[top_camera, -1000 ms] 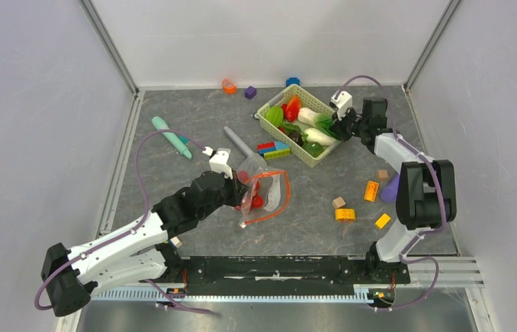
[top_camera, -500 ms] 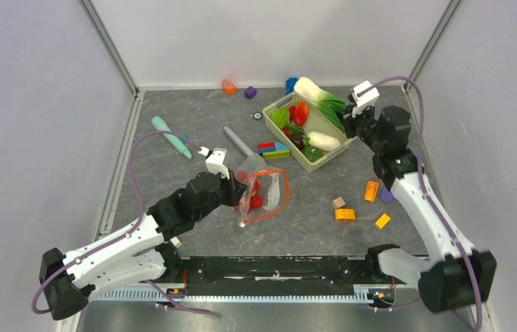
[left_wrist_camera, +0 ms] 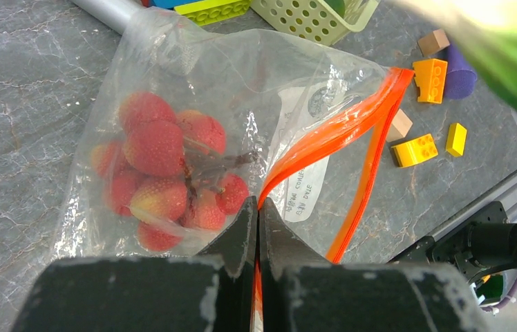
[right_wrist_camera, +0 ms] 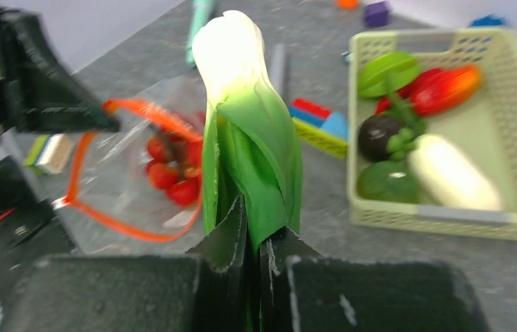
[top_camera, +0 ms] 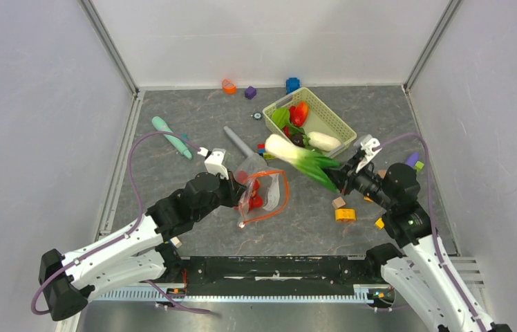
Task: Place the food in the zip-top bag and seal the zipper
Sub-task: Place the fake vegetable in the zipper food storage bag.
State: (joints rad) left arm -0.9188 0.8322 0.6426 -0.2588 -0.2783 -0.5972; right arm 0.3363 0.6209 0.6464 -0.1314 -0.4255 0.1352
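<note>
My left gripper is shut on the orange-red zipper of the clear zip-top bag, holding its mouth open. Red berries lie inside the bag. My right gripper is shut on the green leaves of the bok choy and holds it in the air, white stalk pointing at the bag. A white radish, orange-red, green and dark purple pieces lie in the pale green basket. The zipper's slider shows at the front corner of the bag's mouth.
Yellow and orange blocks and a tan cube lie near my right arm. A grey stick and a teal stick lie left of the basket. Coloured bricks sit beside the basket. Small blocks lie at the back wall.
My right gripper has lifted the bok choy out of the basket and swung it forward and left toward the bag. The left gripper holds the bag as before.
</note>
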